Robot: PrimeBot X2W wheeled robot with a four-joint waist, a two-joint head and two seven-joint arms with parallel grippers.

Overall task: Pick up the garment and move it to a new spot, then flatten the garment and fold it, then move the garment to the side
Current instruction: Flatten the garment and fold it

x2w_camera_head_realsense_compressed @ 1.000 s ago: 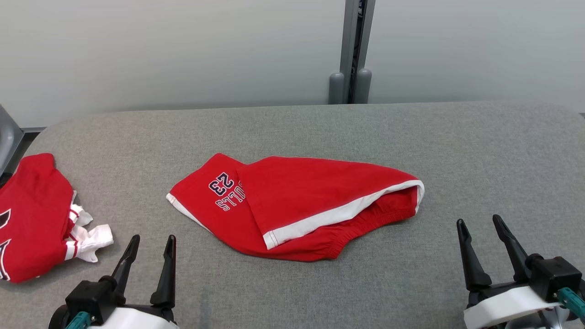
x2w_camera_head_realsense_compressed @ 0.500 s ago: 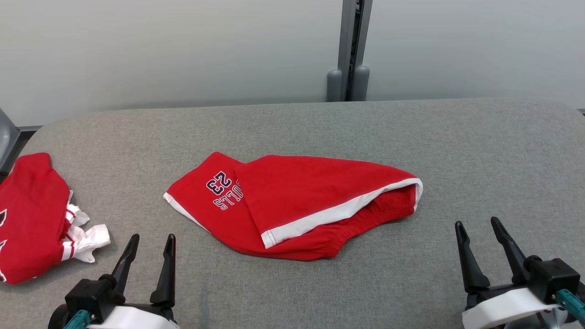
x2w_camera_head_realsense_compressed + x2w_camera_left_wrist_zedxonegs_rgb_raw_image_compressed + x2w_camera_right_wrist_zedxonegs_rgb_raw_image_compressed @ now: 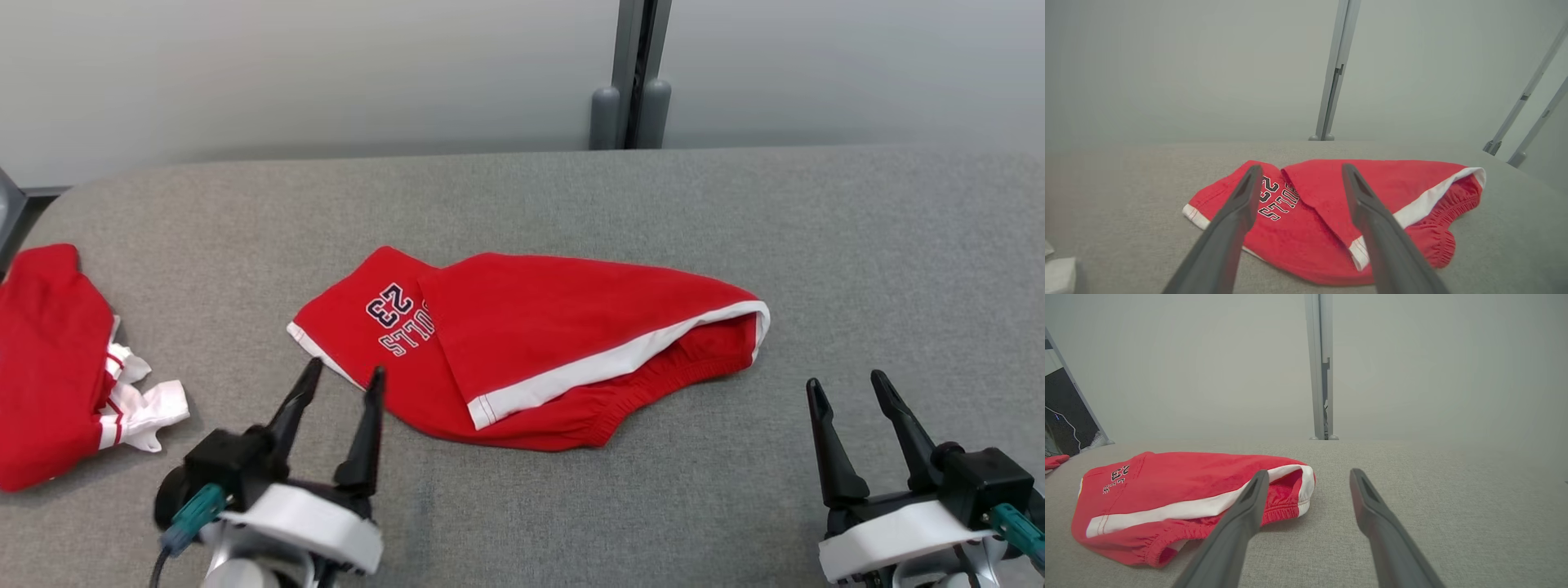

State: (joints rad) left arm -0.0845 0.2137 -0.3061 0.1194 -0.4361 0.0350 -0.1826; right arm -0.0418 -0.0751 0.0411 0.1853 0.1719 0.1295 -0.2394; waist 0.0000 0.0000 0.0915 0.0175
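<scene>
a red garment with white trim is lying in a loose, partly folded heap near the middle of the grey padded table. one flap is lying doubled over the rest, with its white band running diagonally. dark-and-white lettering with the number 23 is being shown upside down on the garment's left part in the head view. a gathered elastic hem is being exposed along the near edge, under the band.

the left gripper is being held at the garment's near left edge, its two dark fingers spread wide and gripping nothing. whether the tips are touching the cloth cannot be told. in the left wrist view the lettering is being framed between those fingers. the right gripper is being held low over bare table, near the garment's right end but apart from it, its fingers likewise spread wide and gripping nothing.

a second red garment with white parts is lying bunched at the table's left edge, well apart from the first. a grey post is standing behind the table against a pale wall.
</scene>
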